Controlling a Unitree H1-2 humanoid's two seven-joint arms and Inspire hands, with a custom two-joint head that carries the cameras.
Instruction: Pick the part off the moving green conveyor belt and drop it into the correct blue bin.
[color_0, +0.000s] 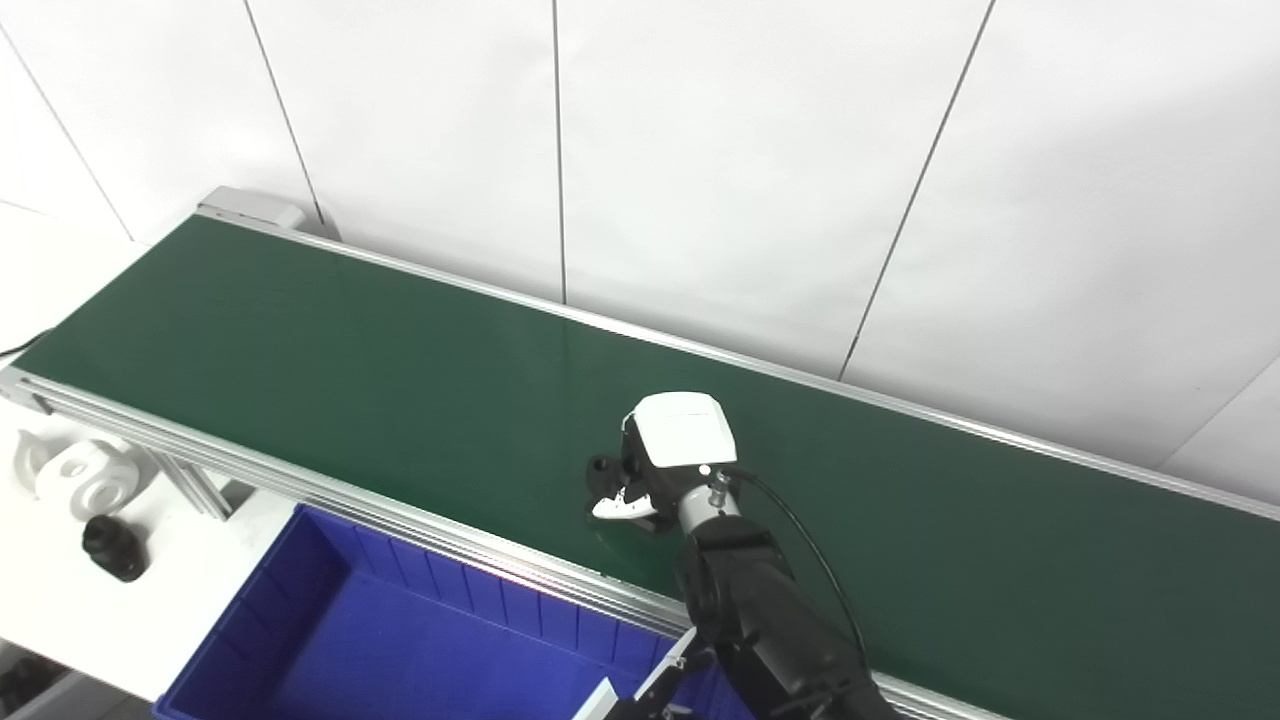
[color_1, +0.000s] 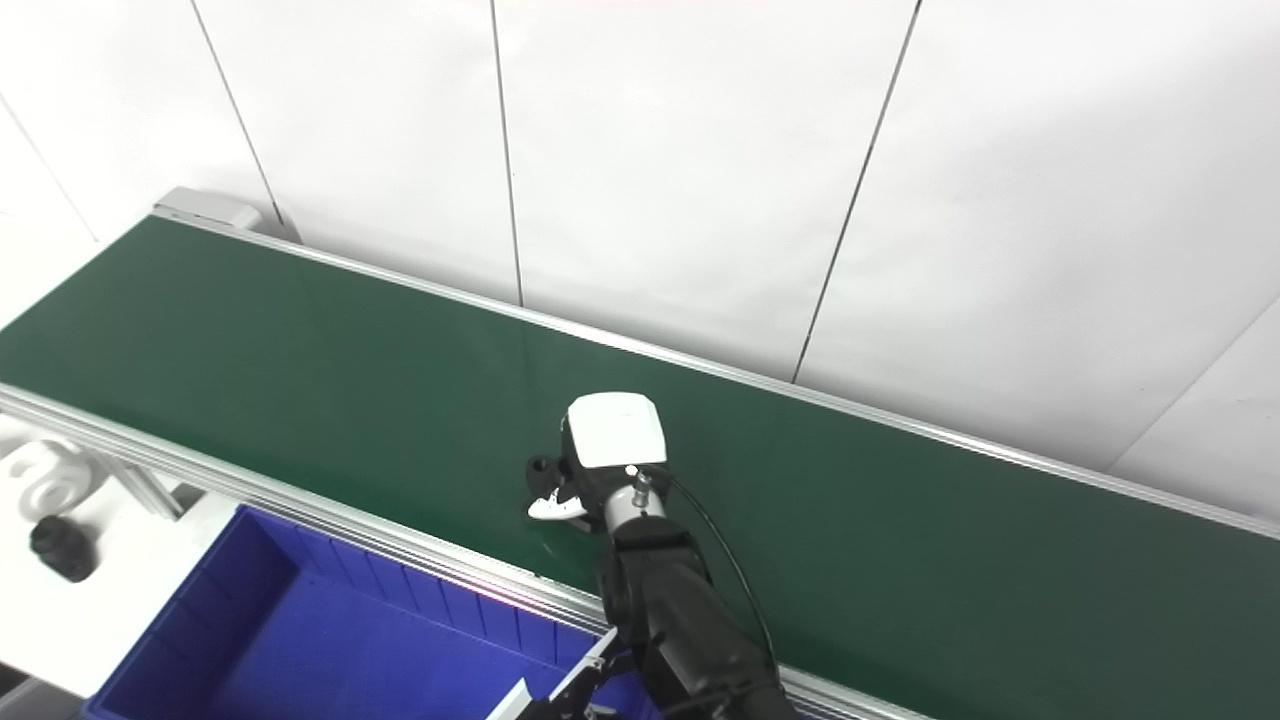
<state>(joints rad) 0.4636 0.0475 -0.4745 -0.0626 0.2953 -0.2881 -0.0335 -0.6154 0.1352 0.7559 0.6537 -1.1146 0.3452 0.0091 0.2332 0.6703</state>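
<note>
One hand, your right, sits low on the green belt over a black part, presumably to grab it; finger state unclear.

White table at lower left, carrying the aluminium-framed green conveyor belt running diagonally across, blue bin just beside the belt's near rail, white ring-shaped part and small black cylindrical part near the belt's end
</note>
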